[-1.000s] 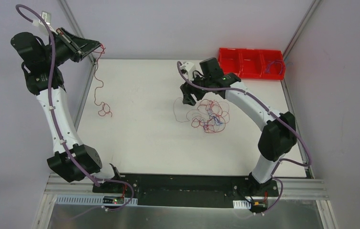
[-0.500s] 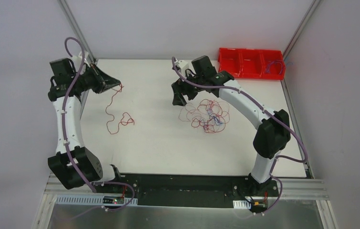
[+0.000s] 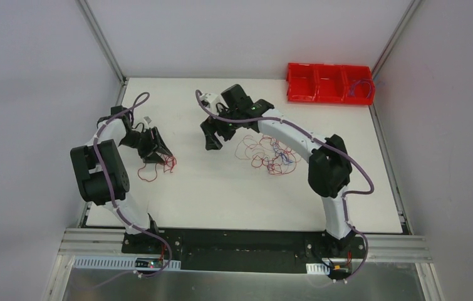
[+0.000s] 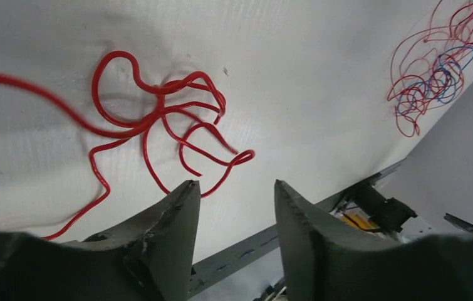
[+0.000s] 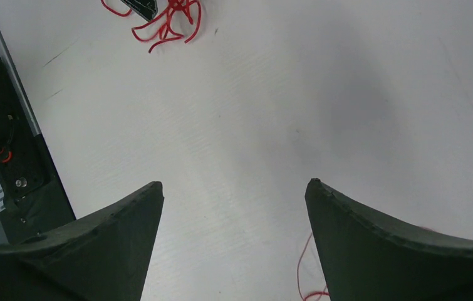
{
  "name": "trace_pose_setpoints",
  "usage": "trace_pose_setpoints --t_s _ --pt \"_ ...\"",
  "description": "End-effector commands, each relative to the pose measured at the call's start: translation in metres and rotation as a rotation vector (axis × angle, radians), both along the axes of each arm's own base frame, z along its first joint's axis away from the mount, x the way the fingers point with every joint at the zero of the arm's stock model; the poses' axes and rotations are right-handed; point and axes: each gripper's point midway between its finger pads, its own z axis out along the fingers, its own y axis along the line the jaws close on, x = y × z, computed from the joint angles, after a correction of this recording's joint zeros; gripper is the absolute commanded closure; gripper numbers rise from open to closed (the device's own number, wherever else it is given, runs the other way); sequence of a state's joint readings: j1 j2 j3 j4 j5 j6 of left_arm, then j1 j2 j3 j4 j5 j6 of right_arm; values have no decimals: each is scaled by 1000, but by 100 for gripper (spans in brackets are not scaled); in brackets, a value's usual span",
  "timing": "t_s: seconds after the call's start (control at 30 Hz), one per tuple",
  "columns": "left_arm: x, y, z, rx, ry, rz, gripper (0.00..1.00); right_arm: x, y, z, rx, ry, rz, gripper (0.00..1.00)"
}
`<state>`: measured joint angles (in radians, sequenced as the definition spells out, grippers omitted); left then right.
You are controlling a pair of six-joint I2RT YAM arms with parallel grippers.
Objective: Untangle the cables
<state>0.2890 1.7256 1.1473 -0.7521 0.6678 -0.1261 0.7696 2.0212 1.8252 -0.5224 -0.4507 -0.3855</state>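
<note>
One red cable (image 3: 155,168) lies loose in curls on the white table (image 3: 190,188), apart from the others. My left gripper (image 3: 158,153) hovers just over it, open, with nothing between its fingers. The left wrist view shows this cable (image 4: 158,106) just beyond the left gripper (image 4: 233,183). The main tangle of cables (image 3: 271,152), red with some blue, sits mid-table and shows as the tangle (image 4: 434,69) at the top right of that view. My right gripper (image 3: 212,141) is left of the tangle, open and empty. One red strand (image 5: 301,269) lies by the right gripper (image 5: 233,183).
A red compartment bin (image 3: 327,84) stands at the back right corner, with a thin wire (image 3: 362,88) in its right section. Grey walls close in the table on three sides. The metal rail (image 3: 246,241) with the arm bases runs along the near edge.
The left arm swung down from the back left, brought the red cable onto the table and opened its jaws, letting go. The right arm moved left off the tangle, jaws spreading wider.
</note>
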Motion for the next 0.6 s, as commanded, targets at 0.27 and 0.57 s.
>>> trace_pose_setpoints --t_s 0.27,0.57 --pt "5 61 63 65 -170 130 38 -10 119 -11 178 35 0 7" --pt "14 75 90 40 -230 182 27 7 177 -37 318 99 -99 7"
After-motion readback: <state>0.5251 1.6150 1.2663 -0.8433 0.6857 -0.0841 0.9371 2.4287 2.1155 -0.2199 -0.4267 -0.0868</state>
